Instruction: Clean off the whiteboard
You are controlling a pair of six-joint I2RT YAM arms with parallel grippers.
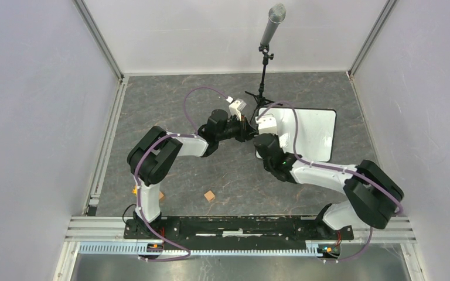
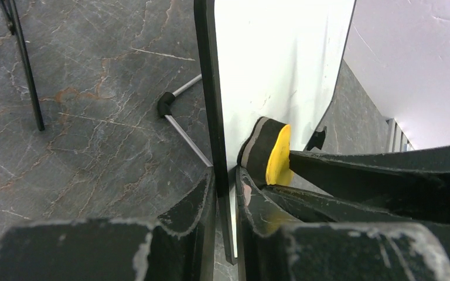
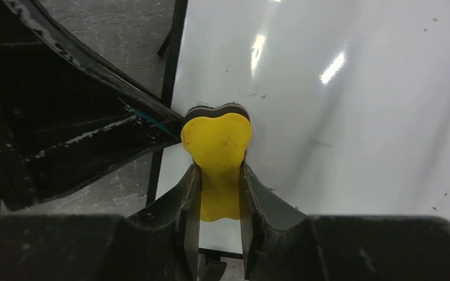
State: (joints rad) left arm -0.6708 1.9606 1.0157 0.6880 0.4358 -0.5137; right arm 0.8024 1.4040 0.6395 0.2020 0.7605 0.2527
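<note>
I count one whiteboard (image 1: 313, 132), lying toward the far right corner of the table (image 1: 170, 105), its long sides running left to right. Its white face reads almost blank, with only a few tiny dark specks. My two arms meet at the board's left edge. My left gripper (image 2: 225, 187) is closed narrow on the thin black rim there, one finger on each side of it. My right gripper (image 3: 218, 175) pinches the one yellow eraser (image 3: 217, 137), whose dark felt is pressed to the board just inside that edge. One microphone (image 1: 275, 17) stands on its tripod at the far edge. I make out at least two small brown blocks near the front edge, one (image 1: 210, 195) in the open and one (image 1: 161, 196) beside my left arm.
</note>
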